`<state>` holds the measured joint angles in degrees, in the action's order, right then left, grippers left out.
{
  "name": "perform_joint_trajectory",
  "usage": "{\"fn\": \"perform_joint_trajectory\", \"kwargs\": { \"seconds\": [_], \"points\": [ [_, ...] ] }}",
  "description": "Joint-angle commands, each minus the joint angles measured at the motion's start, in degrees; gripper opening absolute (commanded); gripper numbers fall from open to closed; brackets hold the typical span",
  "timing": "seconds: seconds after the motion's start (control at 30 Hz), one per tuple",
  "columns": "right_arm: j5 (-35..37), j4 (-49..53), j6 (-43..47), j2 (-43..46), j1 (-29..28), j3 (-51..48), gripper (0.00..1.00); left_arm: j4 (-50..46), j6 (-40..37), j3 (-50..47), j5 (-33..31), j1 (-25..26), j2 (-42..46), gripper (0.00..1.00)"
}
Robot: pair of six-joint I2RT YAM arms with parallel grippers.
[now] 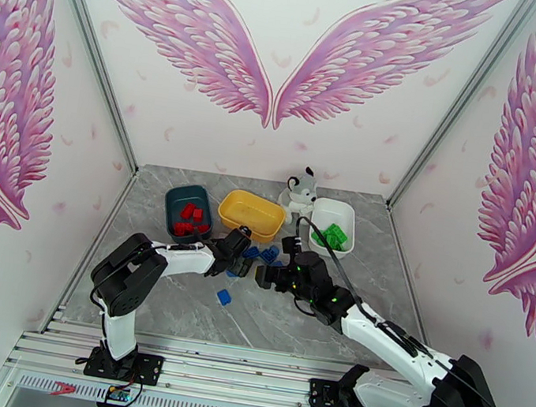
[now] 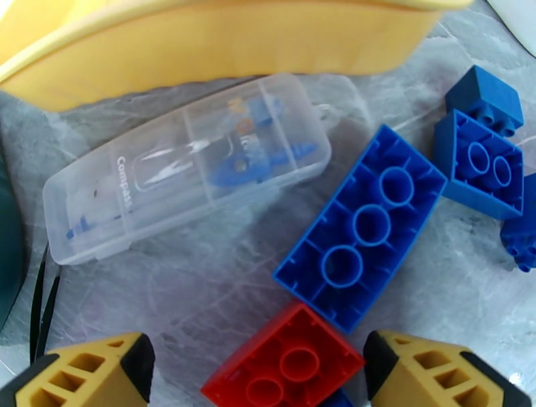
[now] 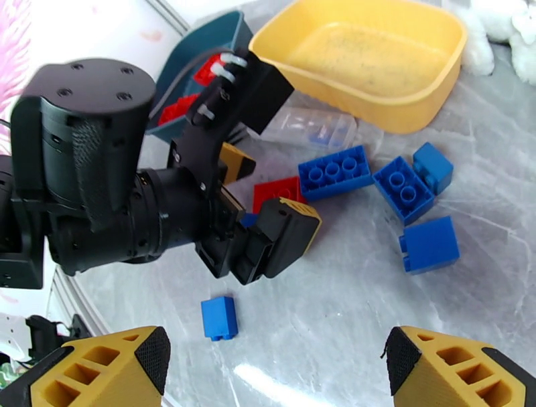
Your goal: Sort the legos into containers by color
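My left gripper [image 2: 260, 375] is open and low over the table, its yellow fingers [image 2: 87, 371] on either side of a red lego [image 2: 285, 365]. Just beyond the red one lies a long blue lego [image 2: 362, 227], with more blue legos [image 2: 479, 160] to its right. The right wrist view shows the same red lego [image 3: 277, 194] between the left gripper's [image 3: 261, 197] jaws. My right gripper [image 3: 275, 375] is open and empty, facing the left one [image 1: 237, 266]. Red legos lie in the teal container [image 1: 189, 211]. The yellow container [image 1: 250, 214] looks empty, and the white container [image 1: 333, 225] holds green legos.
A clear flat case [image 2: 187, 164] lies against the yellow tub's near wall. A grey-white plush toy [image 1: 300, 193] sits between the yellow and white tubs. One small blue lego [image 1: 224, 297] lies alone nearer the arm bases. The two grippers are close together at mid-table.
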<state>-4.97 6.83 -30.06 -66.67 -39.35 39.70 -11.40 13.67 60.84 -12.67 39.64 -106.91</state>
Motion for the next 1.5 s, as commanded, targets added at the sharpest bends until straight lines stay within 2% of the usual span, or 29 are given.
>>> {"fn": "perform_joint_trajectory", "kwargs": {
  "seconds": [0.0,0.33,0.53,0.67,0.9,1.07,1.17,1.47],
  "points": [
    [1.4,0.8,-0.6,0.2,0.4,-0.8,0.91,1.2,-0.3,-0.6,2.3,-0.2,-0.1,0.81],
    [0.2,0.6,-1.0,-1.2,1.0,-0.5,0.91,1.5,-0.8,-0.6,6.3,0.4,0.2,0.63],
    [-0.1,0.5,-1.1,-1.2,1.2,-0.6,0.91,0.6,-0.6,-1.0,7.0,1.2,1.3,0.56],
    [0.0,0.4,-1.2,-1.1,1.4,-0.7,0.91,-0.4,-0.4,-0.5,5.1,2.2,1.3,0.54],
    [1.4,1.0,-1.6,0.4,1.7,-1.3,0.91,-4.4,-0.6,3.0,-3.1,4.9,-1.8,0.47],
    [1.4,0.9,-1.7,1.0,2.0,-1.7,0.91,-2.9,0.4,2.7,-3.7,5.0,-2.0,0.4],
    [1.1,0.7,-1.8,0.6,2.2,-1.6,0.91,-2.1,0.8,3.0,-3.4,5.2,-2.2,0.4],
    [0.8,0.7,-2.0,0.7,2.5,-1.7,0.91,-0.9,2.0,4.7,-1.9,5.5,-4.4,0.48]
  ]
}}
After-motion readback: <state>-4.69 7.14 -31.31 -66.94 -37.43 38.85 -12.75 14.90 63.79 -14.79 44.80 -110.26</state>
